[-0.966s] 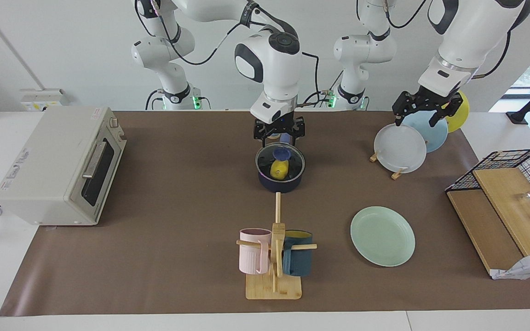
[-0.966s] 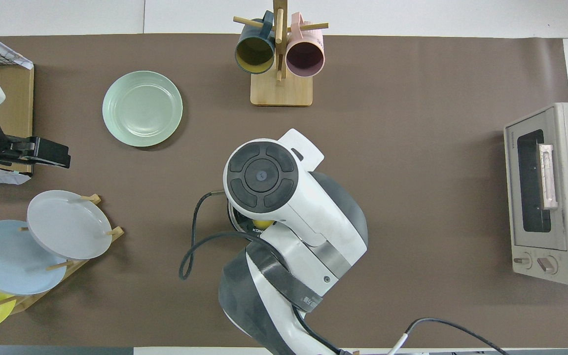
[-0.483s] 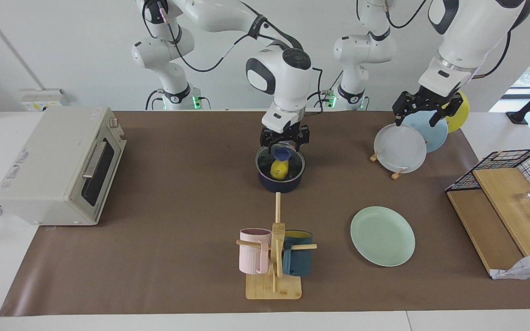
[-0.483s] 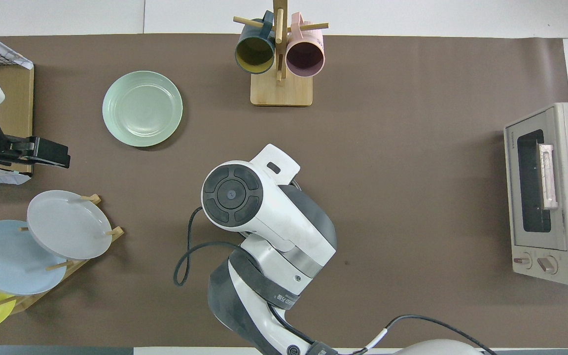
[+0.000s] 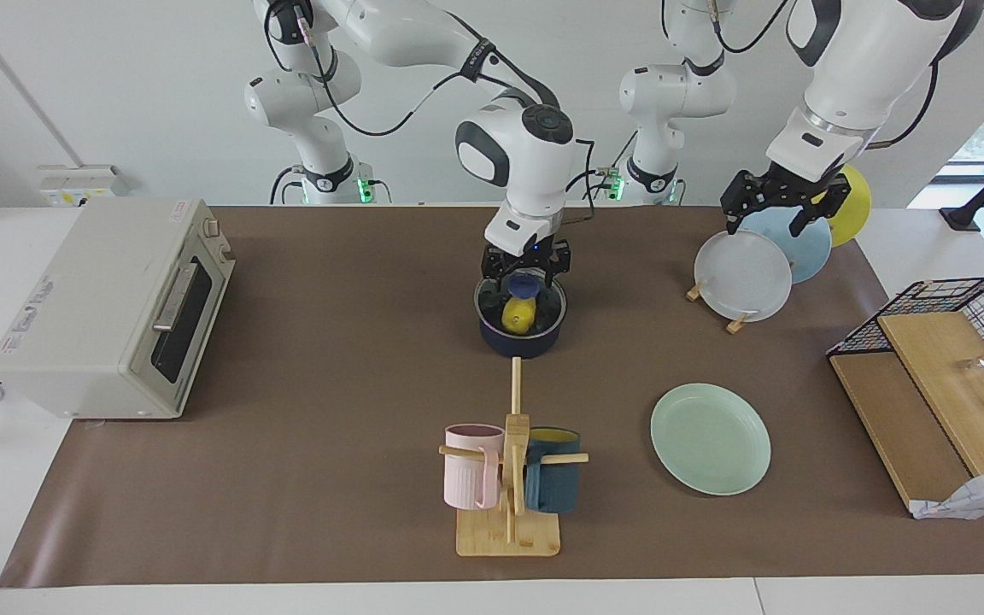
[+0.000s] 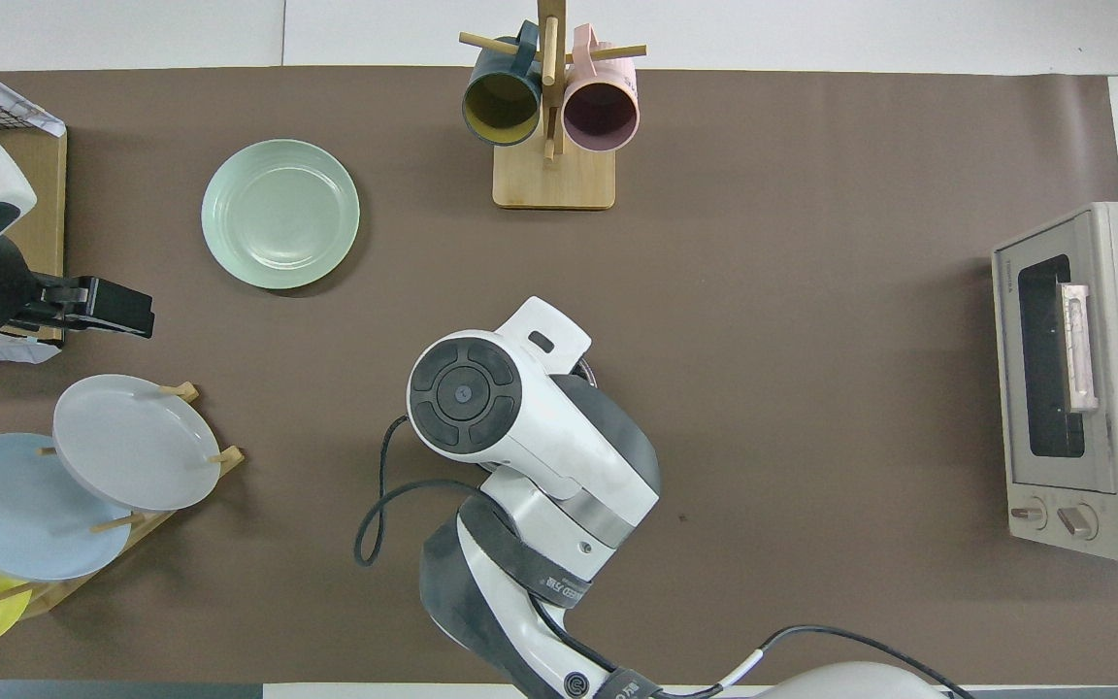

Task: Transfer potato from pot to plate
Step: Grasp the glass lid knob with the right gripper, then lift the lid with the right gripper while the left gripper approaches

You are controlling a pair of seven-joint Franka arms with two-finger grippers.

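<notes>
The yellow potato [image 5: 518,316] lies inside the dark navy pot [image 5: 519,343] in the middle of the table, under a glass lid with a blue knob [image 5: 524,286]. The pot's handle is hidden. My right gripper [image 5: 526,272] is low over the lid, open, with a finger on either side of the knob. In the overhead view the right arm [image 6: 467,393] covers the pot. The mint-green plate [image 5: 710,437] [image 6: 279,214] lies empty, farther from the robots and toward the left arm's end. My left gripper [image 5: 772,215] [image 6: 137,318] hangs open over the plate rack.
A wooden rack [image 5: 740,323] holds a grey-white plate [image 5: 741,275], a light blue plate and a yellow plate. A mug tree [image 5: 509,478] with a pink and a dark blue mug stands farther out than the pot. A toaster oven [image 5: 116,307] and a wire basket [image 5: 953,295] stand at the table's ends.
My right gripper has shifted slightly toward the left arm's end and come down around the lid's knob. The left gripper has moved only a little over the rack.
</notes>
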